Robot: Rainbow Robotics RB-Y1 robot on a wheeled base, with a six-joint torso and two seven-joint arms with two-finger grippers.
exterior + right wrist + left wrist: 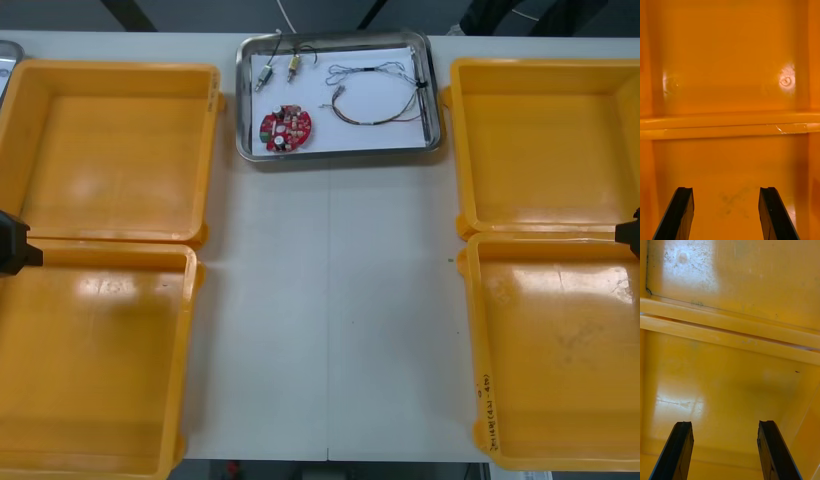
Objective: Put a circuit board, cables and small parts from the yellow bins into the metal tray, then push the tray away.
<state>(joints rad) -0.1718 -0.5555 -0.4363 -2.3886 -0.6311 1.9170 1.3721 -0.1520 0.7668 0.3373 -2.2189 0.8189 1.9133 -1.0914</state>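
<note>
1. Front view gives me the light table (330, 330), with yellow bins two to a side: far left bin (110, 150), near left bin (90, 370), far right bin (545, 140), near right bin (560, 360).
2. The metal tray (340, 153), white inside, sits at the table's far edge between the two far bins.
3. The round red circuit board (285, 128) lies in the tray's near left corner.
4. Two thin looped cables lie in the tray's right half, the nearer cable (375, 120) and the farther cable (370, 70); I cannot tell their colours.
5. Two small metal parts (265, 75) rest in the tray's far left corner.
6. My left claw (724, 425) hangs over the near left bin, fingers apart, gripping nothing.
7. My right claw (728, 191) hangs over the near right bin, fingers likewise apart and bare.
</note>
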